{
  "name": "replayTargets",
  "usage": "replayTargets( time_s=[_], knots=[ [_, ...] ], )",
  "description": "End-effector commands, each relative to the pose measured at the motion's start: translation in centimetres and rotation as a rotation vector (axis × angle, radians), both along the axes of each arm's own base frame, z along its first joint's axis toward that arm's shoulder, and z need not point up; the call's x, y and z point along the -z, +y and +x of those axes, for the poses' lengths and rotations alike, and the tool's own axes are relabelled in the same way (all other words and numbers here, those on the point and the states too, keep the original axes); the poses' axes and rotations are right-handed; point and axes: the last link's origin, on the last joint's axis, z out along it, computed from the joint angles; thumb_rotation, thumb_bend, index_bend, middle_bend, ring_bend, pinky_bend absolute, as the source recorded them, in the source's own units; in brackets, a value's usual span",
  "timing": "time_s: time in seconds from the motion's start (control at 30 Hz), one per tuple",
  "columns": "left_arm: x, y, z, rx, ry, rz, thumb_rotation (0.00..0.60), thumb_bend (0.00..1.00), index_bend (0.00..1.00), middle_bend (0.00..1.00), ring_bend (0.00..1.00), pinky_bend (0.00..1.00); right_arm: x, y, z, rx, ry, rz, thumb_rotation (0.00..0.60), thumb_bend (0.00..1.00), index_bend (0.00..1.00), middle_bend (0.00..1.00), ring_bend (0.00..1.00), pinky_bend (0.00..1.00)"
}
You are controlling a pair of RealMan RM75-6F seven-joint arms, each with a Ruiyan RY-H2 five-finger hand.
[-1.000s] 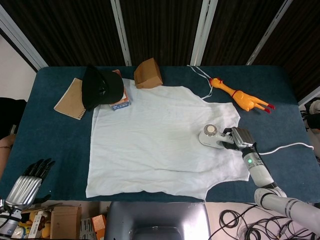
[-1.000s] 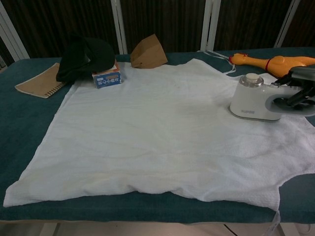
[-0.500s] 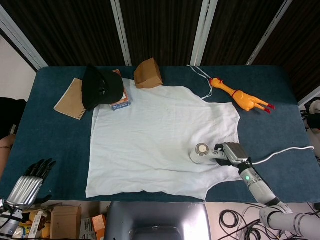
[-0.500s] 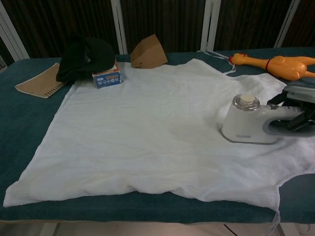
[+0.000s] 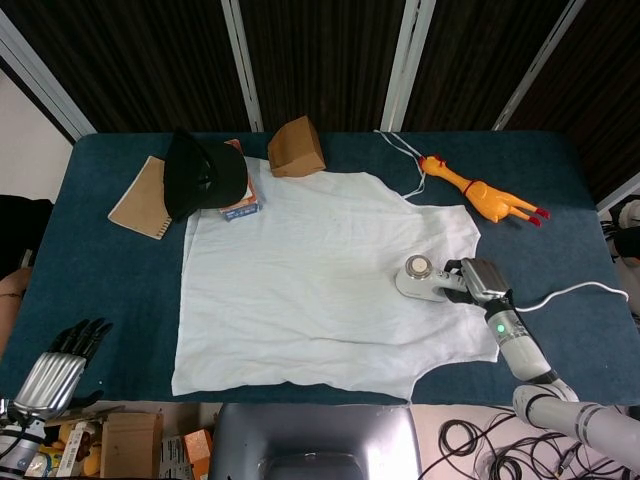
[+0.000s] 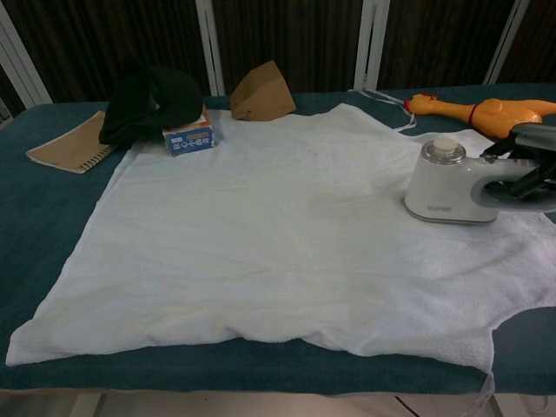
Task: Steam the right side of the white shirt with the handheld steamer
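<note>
The white shirt (image 5: 320, 280) (image 6: 261, 234) lies spread flat over the blue table. A white handheld steamer (image 5: 420, 279) (image 6: 447, 184) rests on the shirt's right side, near the armhole. My right hand (image 5: 480, 280) (image 6: 526, 165) grips the steamer's handle from the right, its fingers wrapped around it. A white cord (image 5: 570, 292) trails from the steamer toward the table's right edge. My left hand (image 5: 55, 370) hangs at the table's front left corner with its fingers apart and holds nothing; the chest view does not show it.
A black cap (image 5: 203, 174) (image 6: 149, 102), a small box (image 5: 241, 208) (image 6: 188, 139) and a tan notebook (image 5: 144, 196) (image 6: 69, 143) lie at the back left. A brown paper bag (image 5: 297, 147) (image 6: 261, 94) stands behind the shirt. A rubber chicken (image 5: 480, 192) (image 6: 486, 113) lies at the back right.
The steamer and my right hand slid toward the front of the table and to the left, then came back up and right along the shirt's right side. The left hand stayed still.
</note>
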Motion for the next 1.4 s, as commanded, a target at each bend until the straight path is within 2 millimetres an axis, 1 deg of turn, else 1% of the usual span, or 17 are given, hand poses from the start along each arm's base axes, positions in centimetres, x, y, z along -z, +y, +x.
replayTargets(
  time_s=[0.03,0.2,0.33,0.43,0.5,0.6,0.73,0.83,0.93,1.03,1.17,1.27,1.4],
  knots=[
    [0.0,0.0,0.0,-0.002,0.001,0.001,0.6,0.09,0.06,0.04,0.0,0.14,-0.1,-2.4,-0.2,0.043,0.009,-0.034,0.6,0.78,1.0,0.95,0.97,1.0],
    [-0.1,-0.1,-0.1,-0.009,0.004,0.005,0.6,0.09,0.06,0.04,0.0,0.14,-0.9,-4.1,-2.0,0.107,0.054,-0.071,0.6,0.78,1.0,0.95,0.97,1.0],
    [-0.2,-0.2,-0.1,-0.011,0.008,0.005,0.6,0.09,0.06,0.04,0.0,0.14,-1.9,-5.4,-3.8,0.179,0.055,-0.11,0.6,0.79,1.0,0.95,0.97,1.0],
    [-0.2,-0.2,0.0,-0.009,0.009,0.009,0.6,0.09,0.06,0.04,0.0,0.14,-2.8,-5.9,-4.6,0.211,0.038,-0.135,0.6,0.79,1.0,0.95,0.97,1.0],
    [-0.2,-0.1,0.0,-0.007,0.008,0.011,0.6,0.09,0.06,0.04,0.0,0.14,-3.1,-5.9,-4.6,0.206,0.022,-0.143,0.6,0.79,1.0,0.95,0.97,1.0],
    [-0.1,-0.1,0.1,-0.004,0.008,0.009,0.6,0.09,0.06,0.04,0.0,0.14,-3.6,-5.3,-3.7,0.151,-0.01,-0.155,0.6,0.79,1.0,0.95,0.97,1.0],
    [0.1,0.0,0.2,-0.001,0.008,0.001,0.6,0.09,0.06,0.04,0.0,0.14,-4.0,-4.3,-1.9,0.065,-0.057,-0.15,0.6,0.78,1.0,0.95,0.97,1.0],
    [0.2,0.0,0.2,0.0,0.006,0.0,0.6,0.09,0.06,0.04,0.0,0.14,-3.4,-3.7,-0.7,0.019,-0.057,-0.115,0.6,0.79,1.0,0.95,0.97,1.0],
    [0.1,0.0,0.2,-0.002,0.005,0.002,0.6,0.09,0.06,0.04,0.0,0.14,-2.4,-3.4,-0.2,-0.001,-0.037,-0.083,0.6,0.79,1.0,0.95,0.97,1.0],
    [0.0,0.0,0.1,-0.005,0.005,0.005,0.6,0.09,0.06,0.04,0.0,0.14,-1.1,-2.9,-0.2,-0.004,-0.017,-0.046,0.6,0.79,1.0,0.95,0.97,1.0],
    [-0.1,-0.1,0.0,-0.008,0.003,0.008,0.6,0.09,0.06,0.04,0.0,0.14,0.2,-1.6,-0.8,-0.009,0.01,0.001,0.6,0.78,1.0,0.95,0.97,1.0],
    [-0.2,-0.2,-0.1,-0.009,0.002,0.012,0.6,0.09,0.06,0.04,0.0,0.14,0.5,-0.3,-1.4,-0.021,0.031,0.019,0.6,0.79,1.0,0.95,0.97,1.0],
    [-0.3,-0.2,-0.1,-0.006,0.002,0.012,0.6,0.09,0.06,0.04,0.0,0.14,0.3,1.5,-2.1,-0.039,0.039,0.031,0.6,0.79,1.0,0.95,0.97,1.0]
  ],
)
